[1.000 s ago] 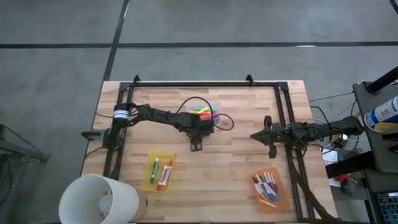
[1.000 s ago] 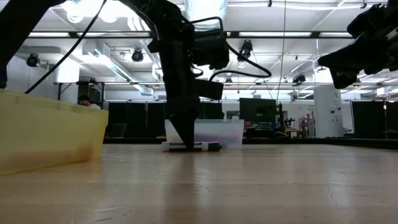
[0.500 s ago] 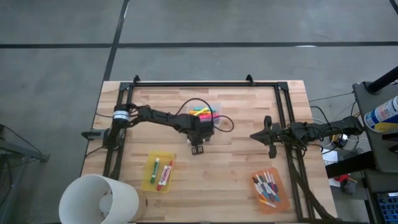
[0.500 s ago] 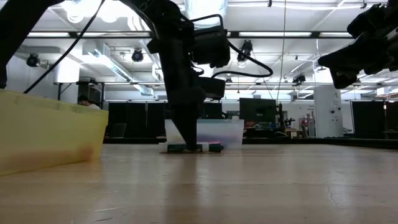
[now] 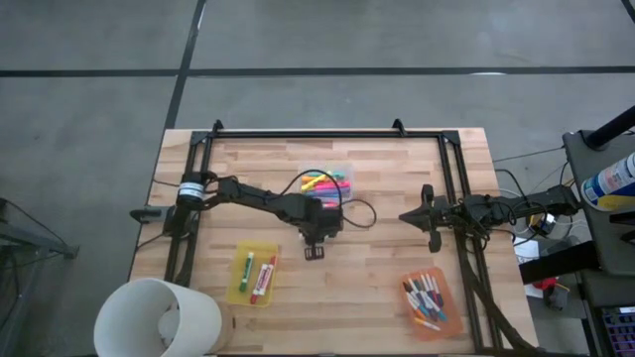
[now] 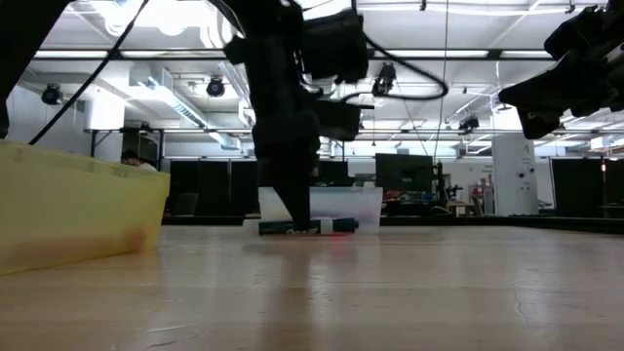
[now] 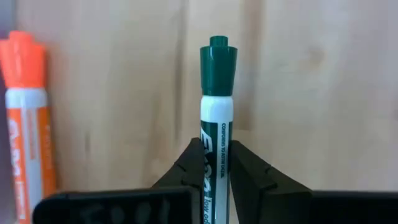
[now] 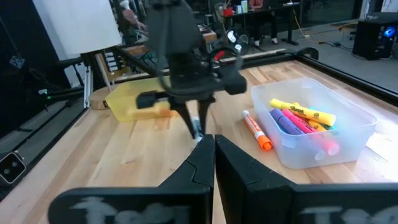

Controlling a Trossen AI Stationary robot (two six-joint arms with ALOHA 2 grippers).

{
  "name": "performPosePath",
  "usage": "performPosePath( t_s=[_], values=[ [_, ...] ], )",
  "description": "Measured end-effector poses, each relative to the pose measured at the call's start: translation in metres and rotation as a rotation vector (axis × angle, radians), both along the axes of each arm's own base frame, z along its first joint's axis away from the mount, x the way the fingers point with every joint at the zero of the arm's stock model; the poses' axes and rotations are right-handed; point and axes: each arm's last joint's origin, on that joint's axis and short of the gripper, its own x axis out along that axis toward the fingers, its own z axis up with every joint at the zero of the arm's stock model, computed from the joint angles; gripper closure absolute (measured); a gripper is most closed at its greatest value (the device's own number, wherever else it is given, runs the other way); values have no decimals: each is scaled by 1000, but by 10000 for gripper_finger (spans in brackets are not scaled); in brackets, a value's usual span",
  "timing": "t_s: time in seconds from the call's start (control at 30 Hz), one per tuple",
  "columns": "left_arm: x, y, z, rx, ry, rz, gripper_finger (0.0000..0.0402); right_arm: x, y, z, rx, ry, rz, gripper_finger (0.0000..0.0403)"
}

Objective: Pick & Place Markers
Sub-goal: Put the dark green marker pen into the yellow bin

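Green-capped marker [image 7: 216, 134]: small print along barrel, "EXPO" and "low odor" partly readable. Orange marker [image 7: 26, 127] lettering: illegible. Yellow highlighter [image 8: 303, 112] (in clear bin): dark logo, unreadable.

The left arm stretches rightward across the table's middle, its left gripper [image 5: 315, 242] pointing down with both fingers [image 7: 186, 168] clamped on a green-capped marker [image 7: 216, 112]; the right gripper [image 5: 429, 218] waits closed, raised at the right side
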Motion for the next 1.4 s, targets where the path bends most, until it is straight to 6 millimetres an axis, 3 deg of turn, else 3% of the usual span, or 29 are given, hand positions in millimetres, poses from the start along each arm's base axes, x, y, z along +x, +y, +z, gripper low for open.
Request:
performPosePath(
  t_s=[0.63,1.1,1.4],
  values=[
    [1,-52,42,-29,15,7,362,0,0,0,0,0,0,394],
    [-23,-89,62,-52,180,127,363,0,0,0,0,0,0,394],
    [-48,-126,84,-71,149,226,401,0,0,0,0,0,0,394]
  ],
)
